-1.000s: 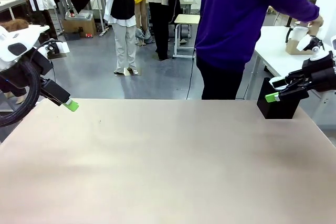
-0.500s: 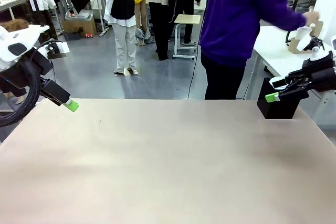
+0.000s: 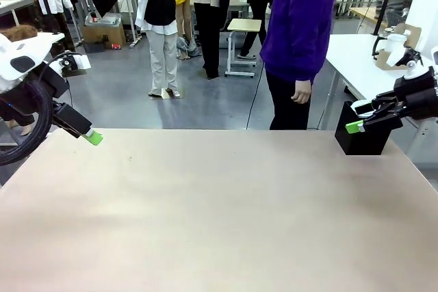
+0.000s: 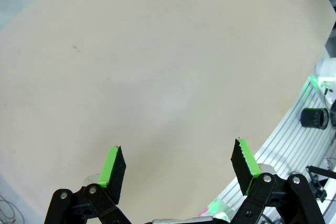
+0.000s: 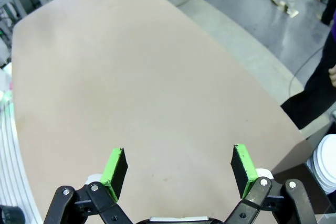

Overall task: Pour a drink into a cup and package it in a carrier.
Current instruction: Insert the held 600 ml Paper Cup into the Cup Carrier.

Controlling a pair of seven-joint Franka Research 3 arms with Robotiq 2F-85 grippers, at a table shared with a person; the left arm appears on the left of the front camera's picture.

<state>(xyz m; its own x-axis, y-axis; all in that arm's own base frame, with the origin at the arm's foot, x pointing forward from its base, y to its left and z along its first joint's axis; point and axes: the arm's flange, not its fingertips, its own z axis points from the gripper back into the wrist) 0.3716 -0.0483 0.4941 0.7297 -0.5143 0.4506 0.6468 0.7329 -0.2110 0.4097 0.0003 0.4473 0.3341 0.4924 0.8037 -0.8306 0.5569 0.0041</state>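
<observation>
Beige table (image 3: 219,210), broad and bare-topped, taken as landmark throughout. Beyond its far edge, standing at right of centre: person in purple top (image 3: 301,11) and dark trousers, one hand (image 3: 300,92) hanging loose at the side, holding nothing. At the table's far right corner, a black box (image 3: 363,138) sitting on the edge. Farther off past that corner, on a separate white table (image 3: 356,59): brown carrier (image 3: 404,35) with a white cup (image 3: 395,42) just beside or in it, too small to tell which; drink not made out. Over the table's left edge, left gripper (image 4: 178,163), jaws spread wide, nothing between the green pads. Over the right edge, in front of the black box, right gripper (image 5: 178,165), likewise spread and empty.
</observation>
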